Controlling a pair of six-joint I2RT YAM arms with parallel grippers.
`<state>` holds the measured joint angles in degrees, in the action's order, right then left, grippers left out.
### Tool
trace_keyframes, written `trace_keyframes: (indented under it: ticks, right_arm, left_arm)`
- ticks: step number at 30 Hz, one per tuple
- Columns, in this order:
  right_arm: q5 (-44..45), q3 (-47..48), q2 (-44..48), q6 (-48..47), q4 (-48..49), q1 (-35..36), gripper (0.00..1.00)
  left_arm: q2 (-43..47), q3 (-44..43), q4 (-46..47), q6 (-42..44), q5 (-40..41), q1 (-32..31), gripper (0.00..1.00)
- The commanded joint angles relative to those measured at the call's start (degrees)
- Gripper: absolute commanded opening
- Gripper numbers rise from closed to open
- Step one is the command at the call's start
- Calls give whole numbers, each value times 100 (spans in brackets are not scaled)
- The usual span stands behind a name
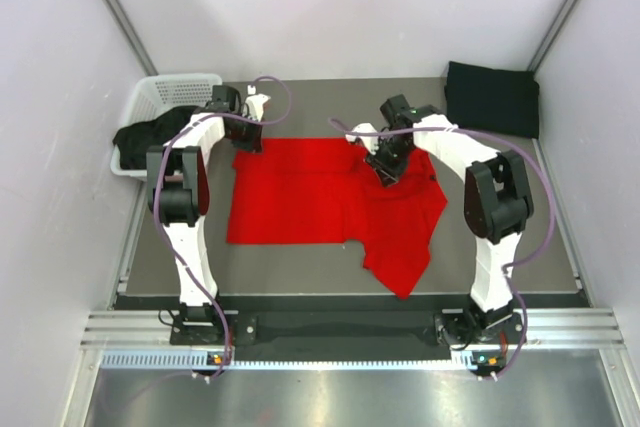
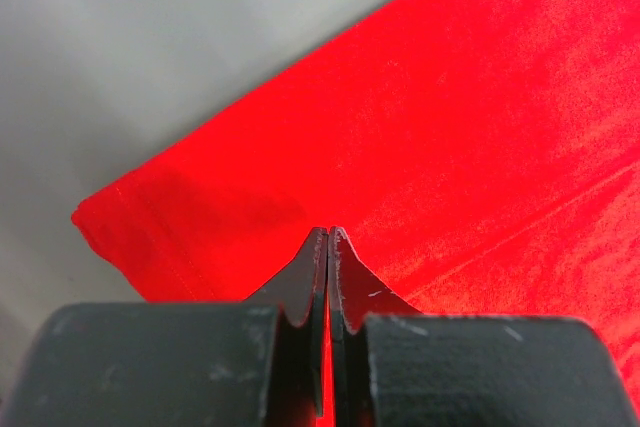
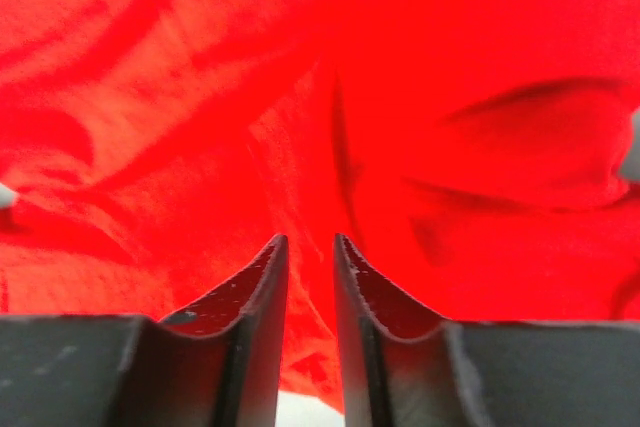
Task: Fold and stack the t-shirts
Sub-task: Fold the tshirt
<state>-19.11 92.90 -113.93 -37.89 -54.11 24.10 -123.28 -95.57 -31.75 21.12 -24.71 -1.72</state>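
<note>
A large red t-shirt (image 1: pixel 300 197) lies spread on the dark table, with its right part rumpled and one end hanging toward the near edge. My left gripper (image 1: pixel 250 137) is at the shirt's far left corner. In the left wrist view its jaws (image 2: pixel 329 232) are pressed together on the red cloth (image 2: pixel 480 127). My right gripper (image 1: pixel 385 172) is on the shirt's far right part. Its jaws (image 3: pixel 310 242) stand narrowly apart, with a ridge of wrinkled red cloth (image 3: pixel 180 97) between them. A folded black t-shirt (image 1: pixel 490 97) lies at the back right.
A white lattice basket (image 1: pixel 165 87) stands at the far left and holds dark clothing (image 1: pixel 150 132) that spills over its near side. Grey walls close in both sides. Bare table (image 2: pixel 150 47) shows beyond the shirt's corner.
</note>
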Motion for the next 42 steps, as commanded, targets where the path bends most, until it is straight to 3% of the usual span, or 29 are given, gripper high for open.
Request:
trace_keyframes:
  ticks: [1,8,14,20,31,42]
  right_arm:
    - [259,17,354,10,155,-124,26]
    - [364,701,460,273,436,-537,27]
    - [549,1422,-173,562,682,-1177,28]
    - [111,2231,-823,774,498,-1697,33]
    - [-1656,2487,-1448,792,-320,-1830,40]
    - [-1508,2663,-1843,906,-258,-1830,43]
  left_arm:
    - [252,-181,-104,41,-210,5,0]
    - [253,-173,-104,-3,-183,13,0]
    - [94,-339,-253,6,-17,13,0]
    - [-99,-550,-507,129,177,13,0]
    - [-91,-436,-517,208,440,-118,0]
    - [41,-225,-508,278,651,-312,0]
